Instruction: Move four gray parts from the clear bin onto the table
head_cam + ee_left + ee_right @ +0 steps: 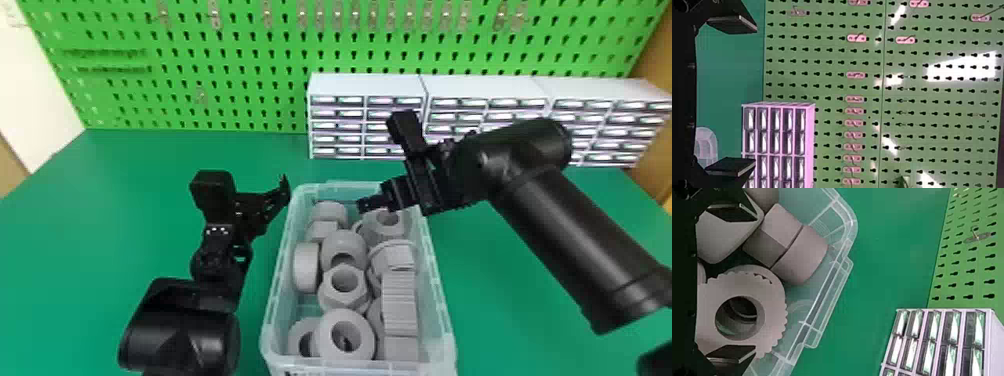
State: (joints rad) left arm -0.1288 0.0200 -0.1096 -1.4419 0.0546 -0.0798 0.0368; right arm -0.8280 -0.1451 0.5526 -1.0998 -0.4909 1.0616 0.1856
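The clear bin stands on the green table, filled with several gray parts. My right gripper is over the bin's far right area, close to a gray ring-shaped part. In the right wrist view my right gripper is open, its fingers apart around a toothed gray ring; contact cannot be told. A two-section gray part lies beside it against the bin wall. My left gripper stands just left of the bin's far left corner; in the left wrist view the left gripper is open and holds nothing.
White drawer cabinets stand at the back right of the table. Behind them rises a green pegboard with small hooks. The right forearm crosses above the table on the bin's right.
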